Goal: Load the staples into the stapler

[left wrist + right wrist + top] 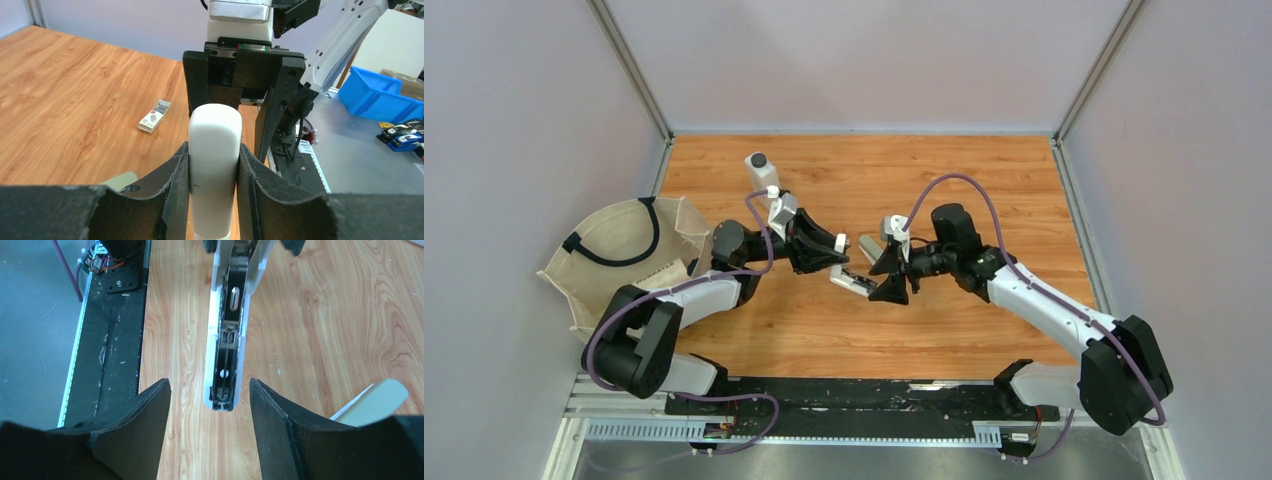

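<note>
1. the staples box point(155, 116) lies flat on the wooden counter point(75, 100). in the left wrist view it sits to the left of and beyond the left fingers point(175, 190), apart from them and touching nothing else.
2. the left fingers are clamped tight on the white body of the stapler point(215, 130), one on each side, with its rounded end sticking out past the tips.
3. the right fingers point(145, 425) are spread apart. the end of the stapler's opened magazine point(227, 340) lies between them, with bare counter showing on both sides, so they touch nothing.
4. from above, the two arms meet near the middle of the counter, with the opened stapler point(852, 280) bridging the space between them.
5. counted: one staples box, one stapler held open, and one pale rounded object point(372, 402) just beside the right fingers. there is also one white upright object with a grey cap point(761, 170) towards the far edge, and one canvas bag point(624, 250) at the left.
6. the staples box is small, white and rectangular, with dark marks and a small red spot on top, and it is much smaller than the stapler.
7. the magazine is a white channel with a dark inside and metal parts along it. i cannot tell whether any staples sit in it.
</note>
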Action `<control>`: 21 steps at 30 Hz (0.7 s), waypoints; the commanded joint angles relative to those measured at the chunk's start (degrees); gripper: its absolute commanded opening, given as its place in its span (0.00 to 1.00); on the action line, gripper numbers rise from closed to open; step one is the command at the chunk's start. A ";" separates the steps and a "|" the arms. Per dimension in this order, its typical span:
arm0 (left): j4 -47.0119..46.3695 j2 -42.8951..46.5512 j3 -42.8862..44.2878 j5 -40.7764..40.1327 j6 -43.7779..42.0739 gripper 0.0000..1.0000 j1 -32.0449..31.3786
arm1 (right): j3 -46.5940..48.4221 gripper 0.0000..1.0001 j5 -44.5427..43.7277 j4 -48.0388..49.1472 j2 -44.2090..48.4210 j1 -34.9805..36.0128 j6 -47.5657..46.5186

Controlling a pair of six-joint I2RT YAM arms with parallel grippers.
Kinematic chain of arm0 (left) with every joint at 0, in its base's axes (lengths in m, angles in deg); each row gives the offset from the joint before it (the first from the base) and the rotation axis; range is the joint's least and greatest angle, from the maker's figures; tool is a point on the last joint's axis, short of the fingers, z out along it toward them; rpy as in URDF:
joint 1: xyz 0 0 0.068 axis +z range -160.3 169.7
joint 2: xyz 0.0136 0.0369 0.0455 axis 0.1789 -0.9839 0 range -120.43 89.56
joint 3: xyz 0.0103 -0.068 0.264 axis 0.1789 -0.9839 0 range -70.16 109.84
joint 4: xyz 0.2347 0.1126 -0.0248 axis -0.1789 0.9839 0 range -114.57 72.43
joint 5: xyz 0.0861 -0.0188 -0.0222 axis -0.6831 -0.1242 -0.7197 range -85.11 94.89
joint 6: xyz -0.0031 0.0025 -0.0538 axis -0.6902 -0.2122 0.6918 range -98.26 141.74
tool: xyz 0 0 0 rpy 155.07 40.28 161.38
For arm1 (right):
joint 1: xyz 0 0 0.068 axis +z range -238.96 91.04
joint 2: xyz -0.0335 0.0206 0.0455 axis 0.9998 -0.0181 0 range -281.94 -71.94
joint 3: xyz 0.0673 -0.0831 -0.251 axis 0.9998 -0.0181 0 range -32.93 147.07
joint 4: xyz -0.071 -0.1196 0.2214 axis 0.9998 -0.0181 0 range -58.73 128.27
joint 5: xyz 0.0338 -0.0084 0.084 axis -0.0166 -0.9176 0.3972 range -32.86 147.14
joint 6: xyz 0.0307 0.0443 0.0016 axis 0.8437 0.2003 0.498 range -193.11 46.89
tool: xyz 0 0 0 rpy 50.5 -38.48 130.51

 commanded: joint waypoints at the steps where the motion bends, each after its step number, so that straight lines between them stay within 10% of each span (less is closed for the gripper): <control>1: -4.71 -0.19 1.88 1.31 -1.84 0.00 -1.05 | 3.80 0.62 1.48 2.37 -1.70 -0.23 3.59; 21: -4.71 -1.68 2.67 0.35 -1.05 0.00 -2.46 | 5.57 0.57 0.95 12.75 -8.65 1.70 14.76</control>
